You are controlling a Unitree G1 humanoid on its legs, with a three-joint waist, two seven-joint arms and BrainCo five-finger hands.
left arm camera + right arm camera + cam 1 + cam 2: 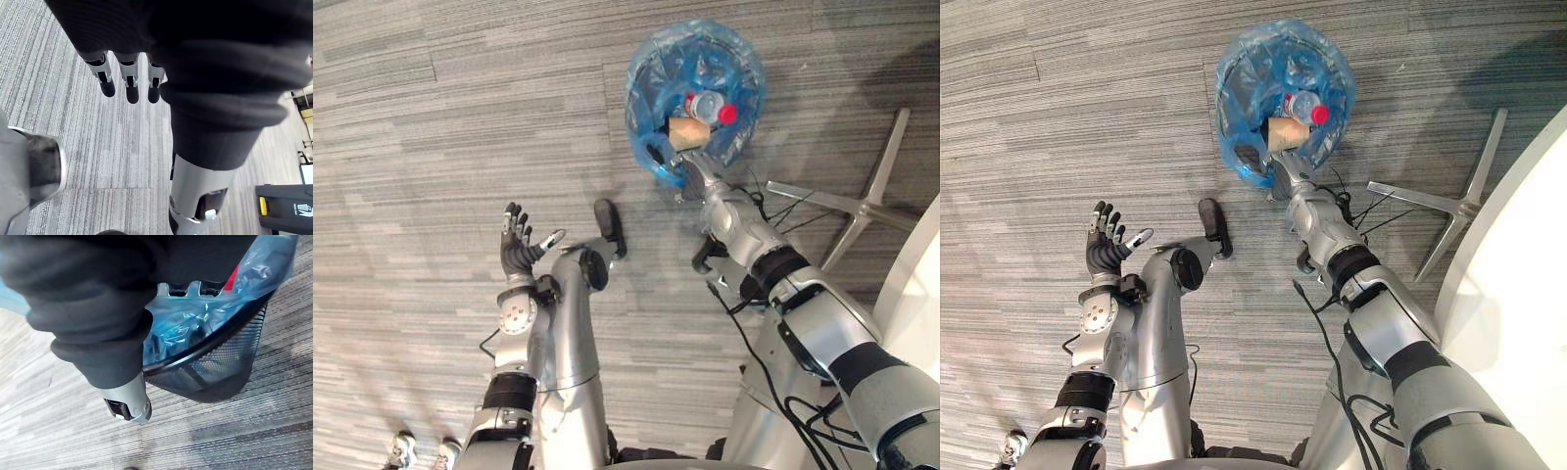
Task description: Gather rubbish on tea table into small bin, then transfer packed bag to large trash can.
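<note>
Right hand (693, 168) reaches fwd and down to the near rim of the small bin (222, 367), a black mesh basket standing upright on the grey carpet floor (431, 117). In the right wrist view its fingers (178, 288) go over the rim and vanish behind the blue bag (646, 127) lining the bin, while the thumb shows outside the mesh. Can't tell if the fingers are closed on the plastic.

The bin sits straight ahead of that hand, touching it, mouth facing up. Inside are a bottle (708, 105) w/ red cap and a tan scrap of card (685, 132). Right arm is stretched nearly straight, wrist low.

Left hand (519, 247) is raised well apart to the robot's left, fingers straight and spread, holding nothing.

Judgement: the right hand is the one placed to lift the bag, and the pull would go straight up along the bin's axis.
</note>
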